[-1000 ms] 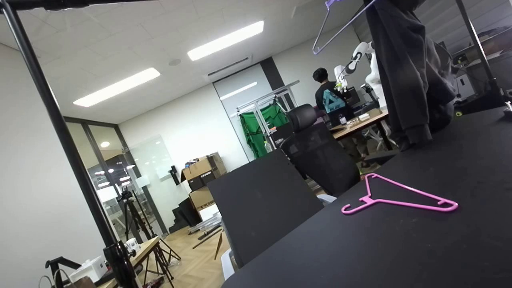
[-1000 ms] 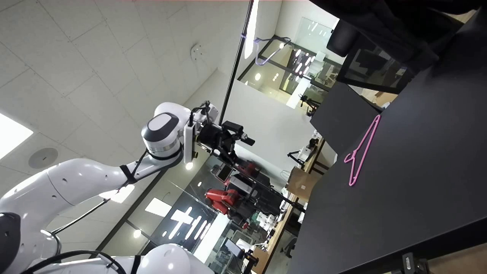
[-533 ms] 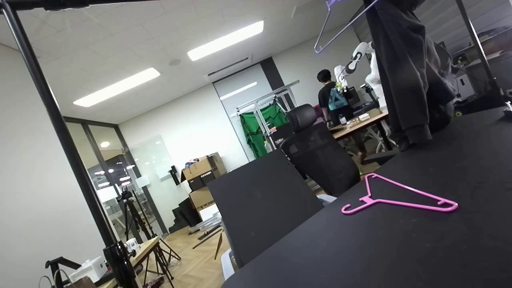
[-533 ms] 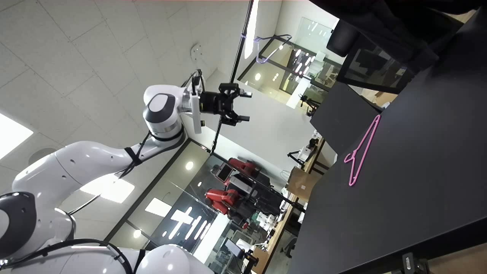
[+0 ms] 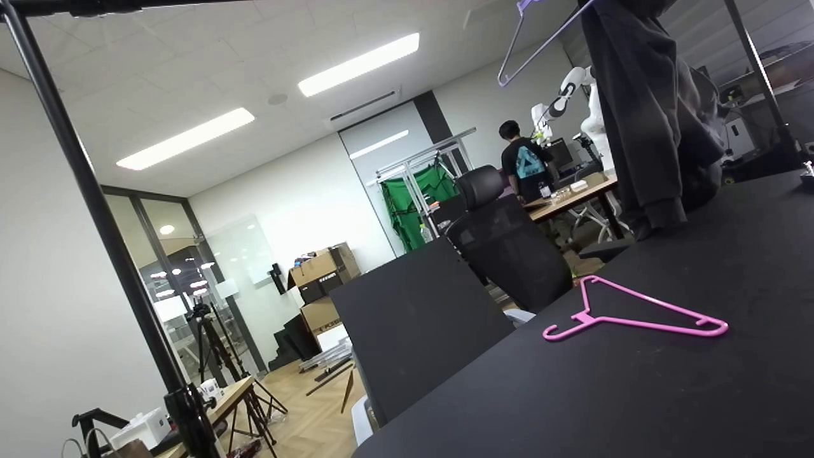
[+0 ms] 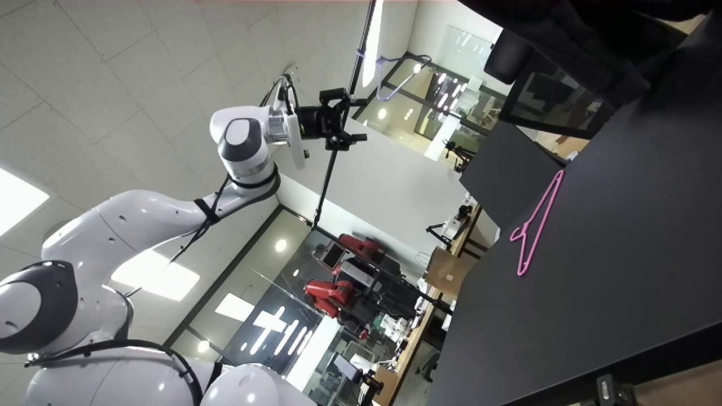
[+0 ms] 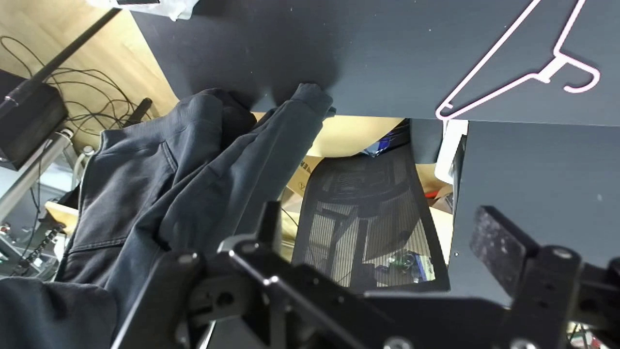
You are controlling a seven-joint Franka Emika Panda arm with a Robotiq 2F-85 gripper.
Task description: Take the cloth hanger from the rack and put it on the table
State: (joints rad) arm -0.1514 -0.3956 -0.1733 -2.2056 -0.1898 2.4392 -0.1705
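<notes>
Where glossy white Panda arm (image 6: pixel 141 219) ends, black Robotiq gripper (image 6: pixel 360 119) hangs in mid-air, fingers wide apart, flat blocky pads (image 7: pixel 501 252) facing each other. Lavender hanger (image 6: pixel 386 98), thin, wire-like, triangular, hooked over black tubular rack (image 6: pixel 329 175); seems close to upper finger in exterior view, contact hard to tell. Matte black tabletop (image 6: pixel 592 282), smooth, straight-edged, well apart from both. Bright pink hanger (image 5: pixel 655 326), rounded bars, lies flat on it near edge. Creased dark fabric sleeve (image 7: pixel 271 160) reaches over same edge; beside it, beyond tabletop, black mesh-backed chair (image 7: pixel 363 189).

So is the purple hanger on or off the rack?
On: the purple hanger hangs by its hook from the black rack bar in an exterior view.
</notes>
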